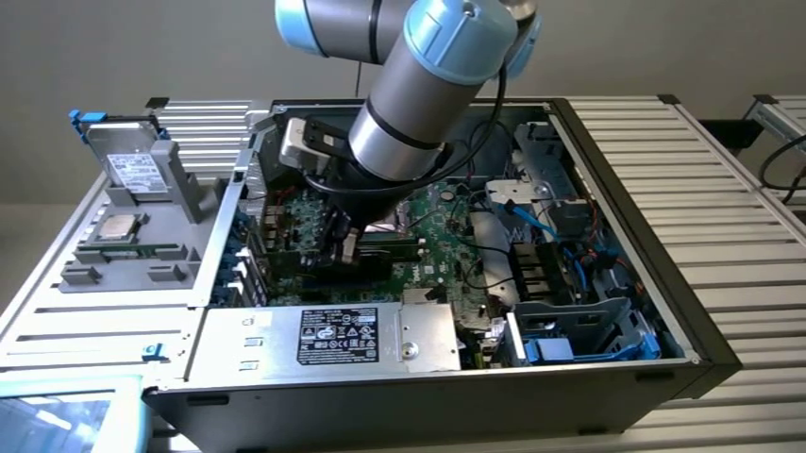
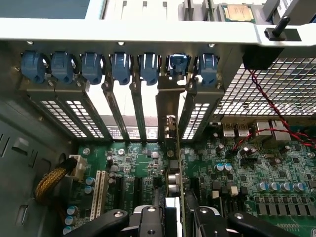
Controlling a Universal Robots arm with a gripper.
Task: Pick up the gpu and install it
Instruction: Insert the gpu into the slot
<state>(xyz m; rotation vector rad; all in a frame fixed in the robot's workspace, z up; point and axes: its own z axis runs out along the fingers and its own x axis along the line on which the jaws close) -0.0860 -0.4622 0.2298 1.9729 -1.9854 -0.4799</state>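
The gpu [image 2: 177,158] stands on edge over the green motherboard [image 2: 266,168]. Its silver end bracket [image 2: 168,106] reaches up into one opening of the rear slot row, under a blue clip [image 2: 177,66]. My gripper [image 2: 173,219] has a black finger [image 2: 148,217] on each side of the card and is shut on it. In the exterior view the arm reaches down into the open computer case [image 1: 629,189]. There the gripper [image 1: 343,247] sits low over the motherboard [image 1: 435,226], with the card's black shroud [image 1: 388,248] beside it.
A row of blue slot clips [image 2: 91,66] and slot covers [image 2: 118,111] lines the case's rear wall. Red wires [image 2: 269,106] and a yellow braided cable [image 2: 49,180] lie near the board. The power supply [image 1: 334,335] and drive bay [image 1: 586,330] hem in the front. A fixture with a CPU [image 1: 120,226] stands outside the case.
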